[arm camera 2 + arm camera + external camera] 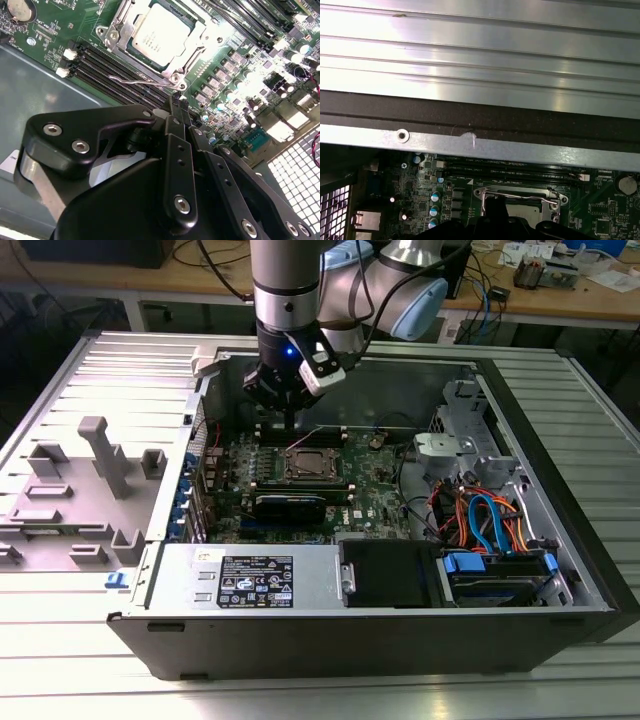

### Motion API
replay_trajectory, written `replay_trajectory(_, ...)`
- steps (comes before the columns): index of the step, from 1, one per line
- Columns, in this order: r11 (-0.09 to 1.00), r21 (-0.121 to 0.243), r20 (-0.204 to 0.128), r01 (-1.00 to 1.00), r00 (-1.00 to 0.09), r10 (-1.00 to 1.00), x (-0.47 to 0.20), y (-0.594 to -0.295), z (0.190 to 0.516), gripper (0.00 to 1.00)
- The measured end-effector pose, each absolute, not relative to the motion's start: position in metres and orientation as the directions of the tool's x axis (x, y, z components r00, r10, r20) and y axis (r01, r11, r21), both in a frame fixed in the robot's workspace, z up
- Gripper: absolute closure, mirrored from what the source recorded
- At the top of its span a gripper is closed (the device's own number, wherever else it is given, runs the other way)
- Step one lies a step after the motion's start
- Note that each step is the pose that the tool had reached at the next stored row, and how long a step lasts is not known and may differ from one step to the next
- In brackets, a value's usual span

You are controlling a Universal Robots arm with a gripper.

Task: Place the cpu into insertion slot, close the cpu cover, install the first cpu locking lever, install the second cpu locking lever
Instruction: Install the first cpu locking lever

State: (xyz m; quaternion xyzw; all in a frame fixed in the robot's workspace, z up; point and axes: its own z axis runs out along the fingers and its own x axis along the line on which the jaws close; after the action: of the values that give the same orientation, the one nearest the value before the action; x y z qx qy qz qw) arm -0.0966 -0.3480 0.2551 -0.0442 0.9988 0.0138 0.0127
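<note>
Chip is seated in the socket, and the cover is down around its edges. Tool is clenched with nothing pinched, as far as I see, its tips just beside the wire lever. I judge the levers are left to do; I can't confirm any latching.

Electronics lab, cluttered workbench, opened computer

The cpu lies framed by the shiny cpu cover, with a wire lever crossing the frame. The gripper hangs over it, near black memory slots and a ribbed metal panel.
</note>
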Motion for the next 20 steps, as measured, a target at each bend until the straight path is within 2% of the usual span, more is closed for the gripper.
replay_trajectory(20,0.997,0.018,-0.025,-0.081,-0.996,-0.081,-0.087,-0.347,0.243,0.89)
